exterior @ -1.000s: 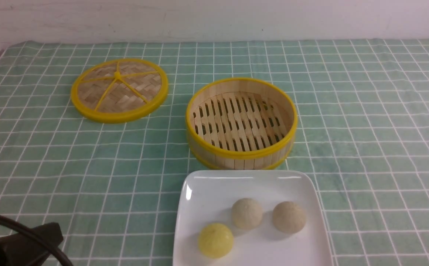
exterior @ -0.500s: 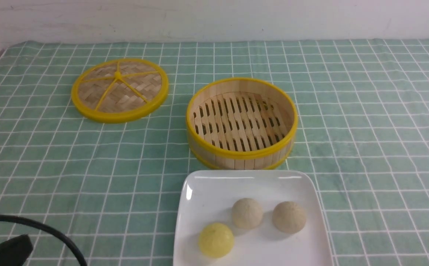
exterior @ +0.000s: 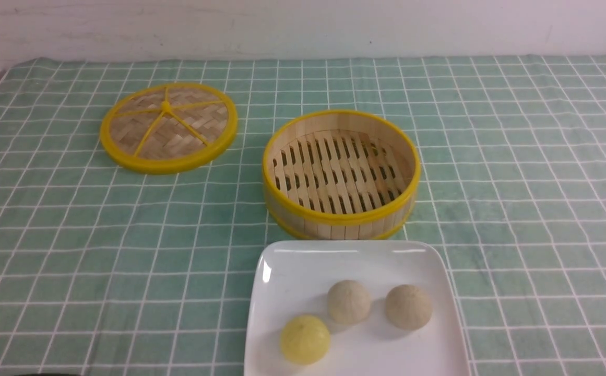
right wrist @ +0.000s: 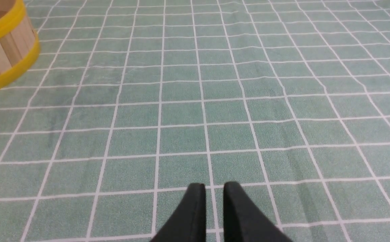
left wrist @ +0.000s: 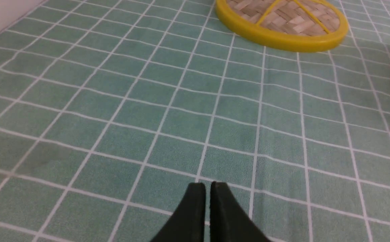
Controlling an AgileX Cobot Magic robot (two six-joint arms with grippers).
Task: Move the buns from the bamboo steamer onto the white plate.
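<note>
Hovering over the green checked tablecloth (exterior: 517, 183), my two arms sit back from the work, and neither shows in the front view beyond a dark sliver at the lower left corner. My left gripper (left wrist: 207, 189) holds its black fingers (left wrist: 195, 208) nearly together, with only a hairline slit between them and nothing in it. My right gripper (right wrist: 214, 190) stands slightly parted, a narrow gap between its fingers (right wrist: 238, 208), also with nothing in it.

The three small round buns all lie on the large glossy white square plate (exterior: 292, 271) at the near edge of the table: the smooth pale yellow bun (exterior: 305, 339) nearest me on the left, the matte beige bun in the middle (exterior: 349, 301) just behind it, and the second matte beige bun (exterior: 408, 306) to the right, each apart from the others. The round bamboo steamer with yellow rims (exterior: 341, 222) stands just behind the plate, its slatted floor bare. The flat woven lid with yellow spokes (exterior: 168, 126) lies well off to the left of the steamer, flat on the cloth.
</note>
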